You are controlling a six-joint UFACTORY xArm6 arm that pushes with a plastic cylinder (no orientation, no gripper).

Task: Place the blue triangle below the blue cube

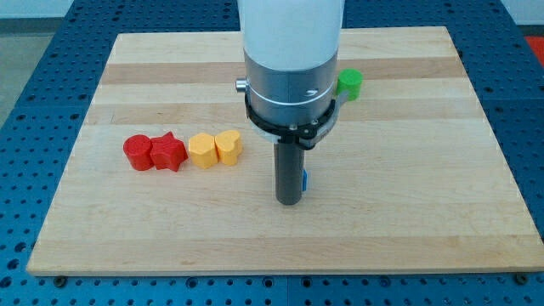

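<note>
My tip point(289, 202) rests on the wooden board point(408, 212) near the middle, a little toward the view's bottom. A blue block point(304, 179) shows only as a thin sliver at the rod's right edge, touching or almost touching it; its shape cannot be made out. No second blue block is visible; the arm's wide body hides the board's centre and upper middle.
A red cylinder point(136, 152) and red star point(168, 152) touch at the view's left. A yellow hexagon point(203, 150) and yellow heart point(229, 145) touch just right of them. A green cylinder point(349, 83) sits right of the arm body.
</note>
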